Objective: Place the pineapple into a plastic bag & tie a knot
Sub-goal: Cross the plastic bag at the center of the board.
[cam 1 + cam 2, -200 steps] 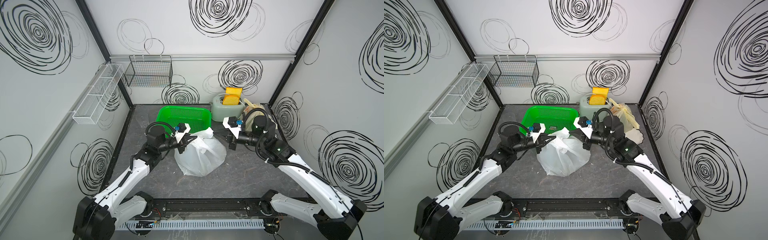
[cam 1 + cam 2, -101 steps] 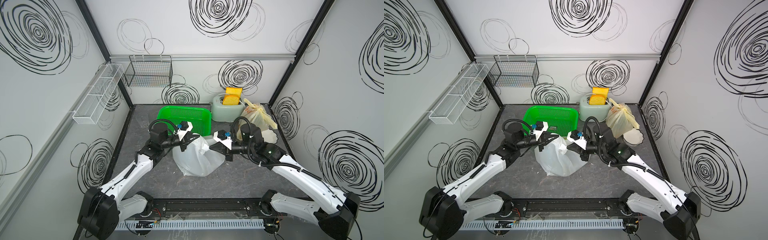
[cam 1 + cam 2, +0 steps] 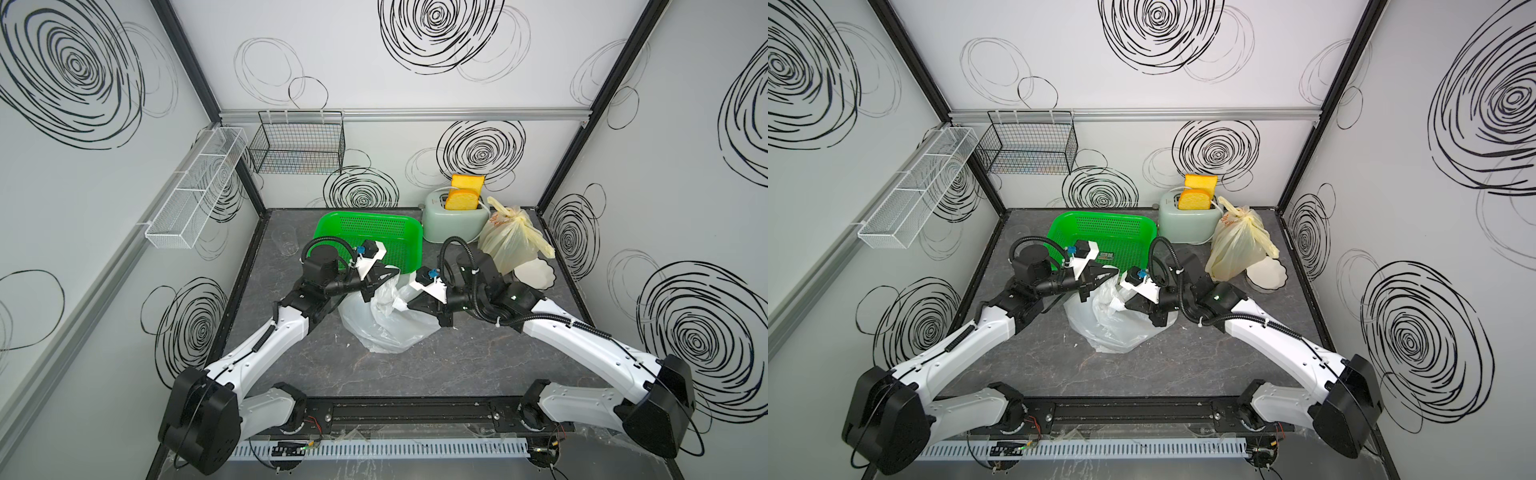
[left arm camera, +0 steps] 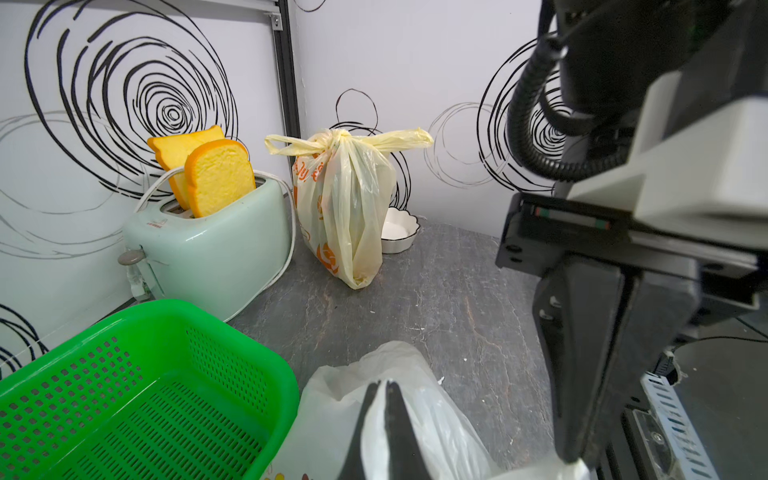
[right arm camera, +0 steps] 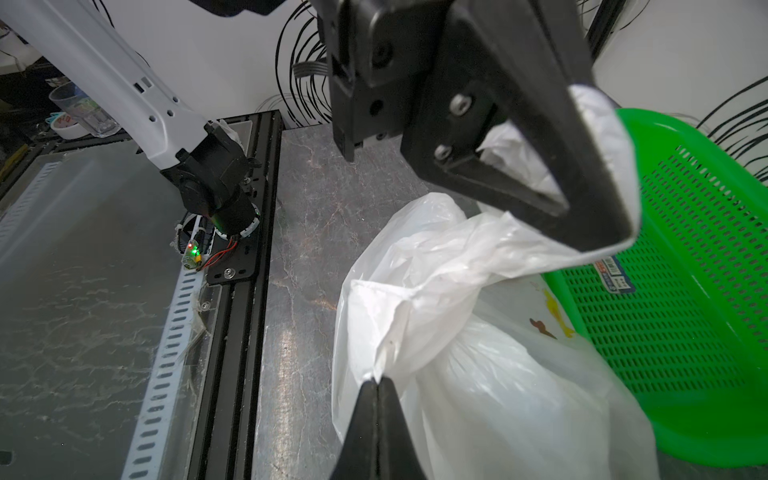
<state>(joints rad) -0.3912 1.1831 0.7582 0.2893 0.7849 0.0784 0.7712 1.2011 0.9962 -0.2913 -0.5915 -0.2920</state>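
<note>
A white translucent plastic bag (image 3: 386,328) (image 3: 1113,328) stands on the dark table in front of the green basket. My left gripper (image 3: 397,272) (image 4: 382,384) is shut on one handle of the bag (image 4: 436,415), held above its back edge. The right gripper (image 3: 409,305) (image 5: 376,380) is shut on the other handle of the bag (image 5: 498,395), close beside the left one. The two handles are drawn together over the bag's mouth. The pineapple is hidden; I cannot see through the bag.
A green basket (image 3: 365,226) stands right behind the bag. A mint toaster (image 3: 453,224) with bread, a tied yellow bag (image 3: 511,241) and a white bowl (image 3: 536,276) fill the back right. A clear glass (image 3: 284,243) stands back left.
The right gripper has carried its handle leftward and forward, up close to the left gripper. The left gripper shifted slightly right. The bag's top has bunched together.
</note>
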